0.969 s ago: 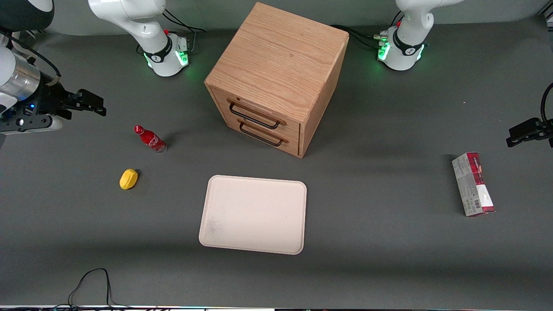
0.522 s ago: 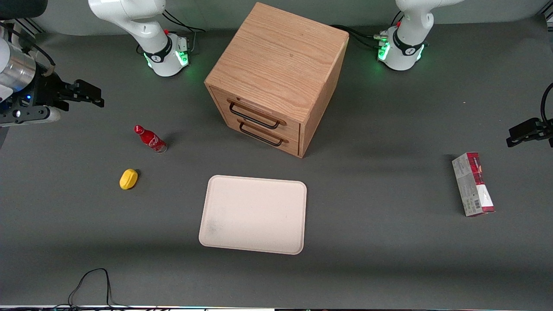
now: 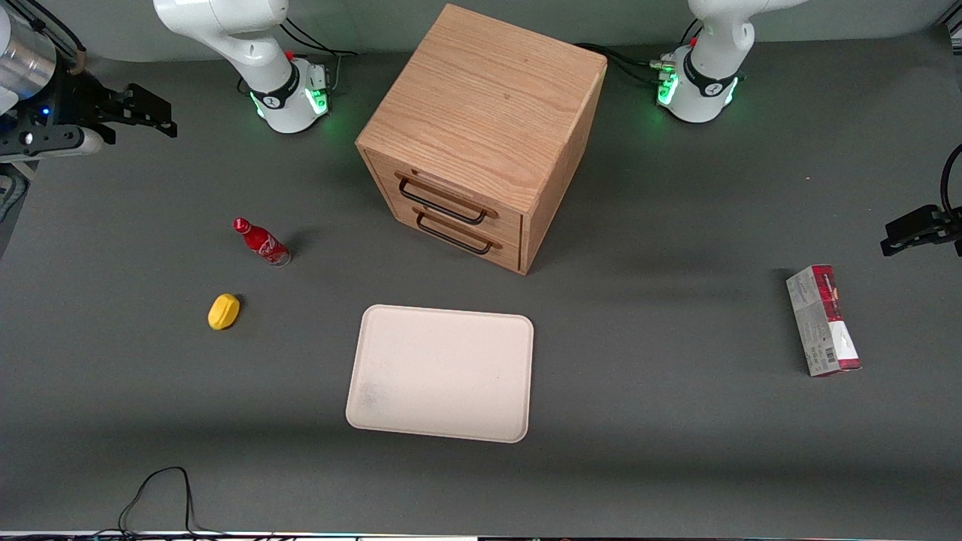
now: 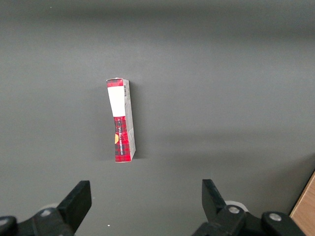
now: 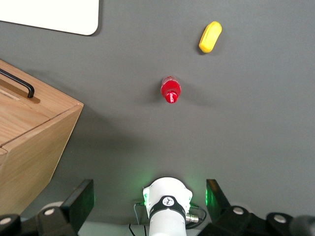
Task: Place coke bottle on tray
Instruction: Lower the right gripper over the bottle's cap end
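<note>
The coke bottle [image 3: 261, 242], small and red with a red cap, stands on the grey table, farther from the front camera than the tray's corner. In the right wrist view the bottle [image 5: 171, 91] shows from above. The pale cream-pink tray [image 3: 443, 372] lies flat in front of the cabinet; only its corner [image 5: 49, 14] shows in the right wrist view. My right gripper [image 3: 161, 114] is open and empty, high above the table at the working arm's end, well apart from the bottle. In the right wrist view the gripper [image 5: 147, 196] has its fingers [image 5: 81, 196] spread wide.
A wooden two-drawer cabinet [image 3: 481, 128] stands mid-table; its corner [image 5: 29, 137] shows in the right wrist view. A yellow lemon-like lump [image 3: 224, 311] lies nearer the front camera than the bottle. A red and grey box [image 3: 823, 319] lies toward the parked arm's end. A black cable [image 3: 158, 488] loops at the front edge.
My right gripper has moved away from the front camera, toward the working arm's base, still open. The bottle, tray and lump have not moved.
</note>
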You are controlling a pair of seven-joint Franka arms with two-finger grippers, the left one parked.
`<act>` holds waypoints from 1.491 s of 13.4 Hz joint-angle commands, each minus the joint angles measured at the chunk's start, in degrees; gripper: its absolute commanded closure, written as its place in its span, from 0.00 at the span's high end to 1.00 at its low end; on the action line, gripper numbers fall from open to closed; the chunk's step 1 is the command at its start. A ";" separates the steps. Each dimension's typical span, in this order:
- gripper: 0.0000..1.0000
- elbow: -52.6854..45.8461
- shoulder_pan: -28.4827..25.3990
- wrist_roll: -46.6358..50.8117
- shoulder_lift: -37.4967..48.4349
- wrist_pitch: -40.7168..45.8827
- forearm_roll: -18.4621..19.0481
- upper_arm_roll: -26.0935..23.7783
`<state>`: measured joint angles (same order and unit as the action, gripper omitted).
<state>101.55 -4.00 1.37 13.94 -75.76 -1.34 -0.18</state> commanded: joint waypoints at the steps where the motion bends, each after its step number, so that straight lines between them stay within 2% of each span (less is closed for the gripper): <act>1: 1.00 2.16 -0.31 -0.67 1.26 -1.14 -0.15 0.53; 3: 1.00 7.92 -0.31 -0.67 2.40 -5.68 -0.15 0.53; 6: 1.00 24.78 -0.22 -0.58 4.69 -23.40 -0.15 0.79; 7: 1.00 27.45 -0.22 -0.58 4.61 -27.03 -0.15 0.96; 16: 1.00 41.34 -0.13 -0.67 2.94 -46.38 -0.15 1.58; 20: 1.00 42.77 -0.13 -0.75 0.39 -50.97 -0.15 1.76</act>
<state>143.63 -3.96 1.37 14.81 -124.47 -1.33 1.19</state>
